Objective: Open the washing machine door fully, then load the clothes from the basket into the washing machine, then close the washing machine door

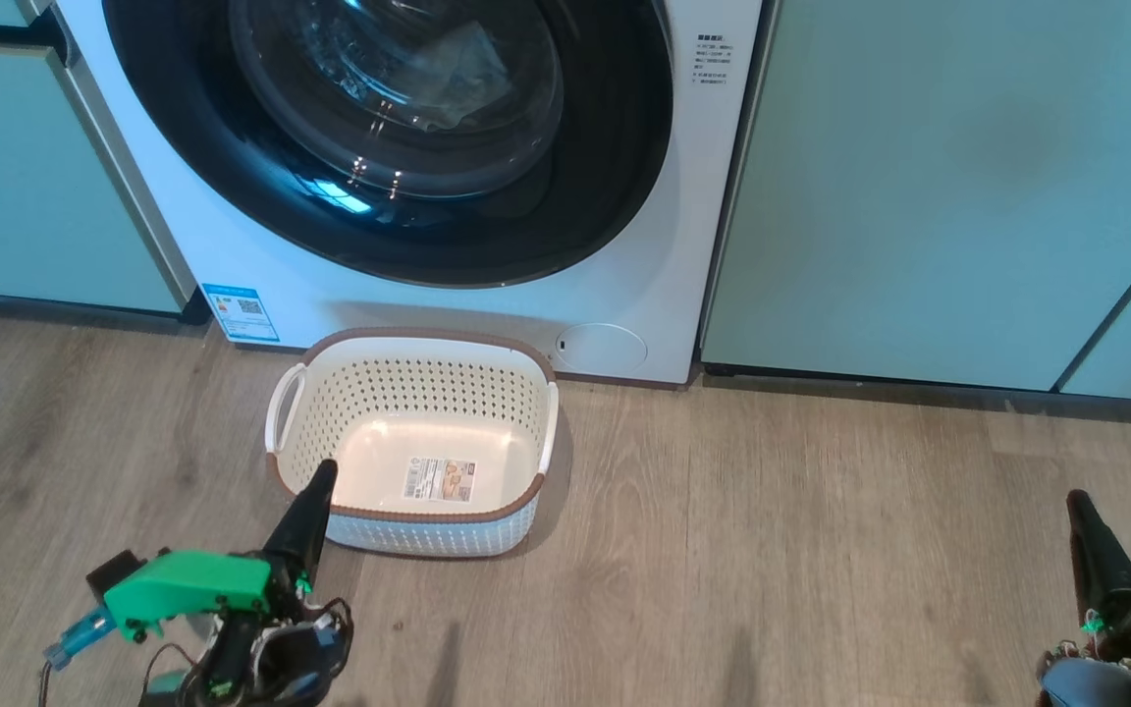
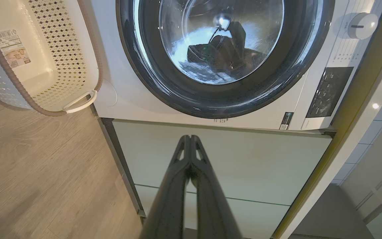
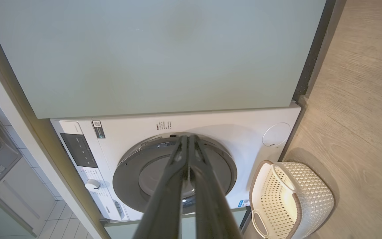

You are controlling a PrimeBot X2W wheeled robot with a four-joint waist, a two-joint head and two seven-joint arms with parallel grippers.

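Note:
The washing machine [image 1: 693, 226] stands straight ahead with its door [image 1: 615, 177] shut flush against the front; the black rim and glass bowl also show in the left wrist view [image 2: 164, 86] and the right wrist view [image 3: 129, 172]. The basket [image 1: 408, 393] sits on the floor just before the machine, holding nothing but its label sticker [image 1: 439, 479]. The clothes are out of view; a pale shape behind the glass is too unclear to name. My left gripper [image 1: 322, 473] is shut, its tip over the basket's near left corner. My right gripper [image 1: 1076, 501] is shut, far right. Both hold nothing [image 2: 188, 137] [image 3: 187, 137].
Pale green cabinet panels [image 1: 919, 196] flank the machine on the right and on the left [image 1: 16, 177]. A wood floor [image 1: 772, 550] runs in front. A round service cover [image 1: 601, 348] and a blue label [image 1: 240, 312] sit low on the machine's front.

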